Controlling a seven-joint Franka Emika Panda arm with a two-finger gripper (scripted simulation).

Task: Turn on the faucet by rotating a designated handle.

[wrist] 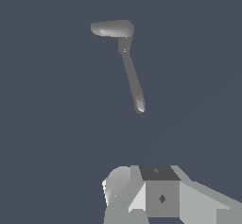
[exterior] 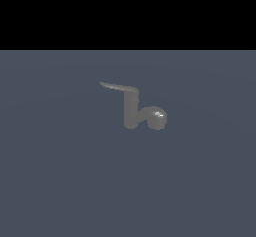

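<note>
Grey matte faucet [exterior: 131,112]; thin tapering handle [exterior: 117,87] atop cylinder.

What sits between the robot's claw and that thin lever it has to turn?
Nothing visible does. In the wrist view only bare grey floor lies between the gripper and the handle of the faucet. In the exterior view the floor around the handle is bare too, so its swing looks free.

Flat, matte slate-blue floor surface [exterior: 60,181] fills lower exterior view; solid black band of backdrop [exterior: 128,13] above; dim, even light
</note>
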